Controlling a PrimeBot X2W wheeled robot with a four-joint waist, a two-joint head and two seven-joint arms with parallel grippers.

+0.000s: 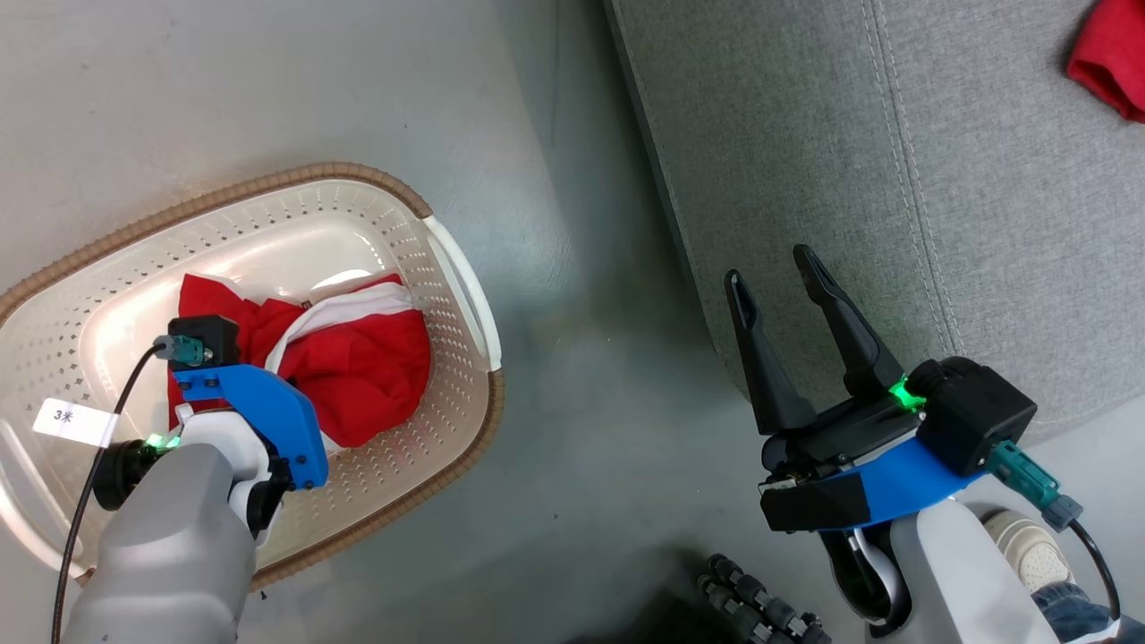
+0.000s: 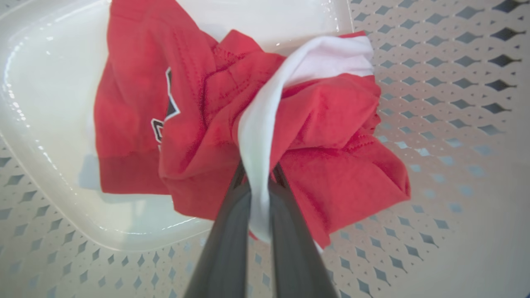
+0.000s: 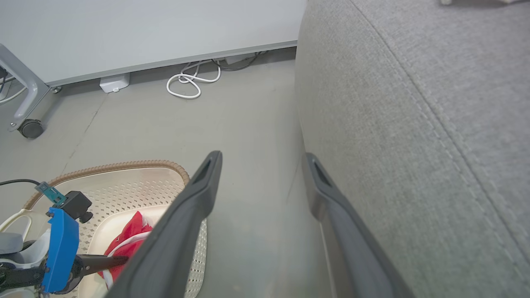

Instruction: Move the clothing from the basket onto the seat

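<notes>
Down in the basket (image 1: 268, 183), the left gripper (image 2: 257, 174) shows its jaws pinched tight on a white band of the clothing (image 2: 323, 124) — the red bundle lies bunched on the basket floor, around the tips. The right gripper (image 1: 767, 266) hangs at the edge of the seat (image 1: 984, 179), jaws spread wide, empty. Farther back on the seat lies another red piece (image 1: 1109, 63).

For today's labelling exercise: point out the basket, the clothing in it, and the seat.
basket (image 1: 402, 465): head view, perforated wall.
clothing (image 2: 331, 116): left wrist view, red fabric.
seat (image 1: 984, 179): head view, grey cushion top.
</notes>
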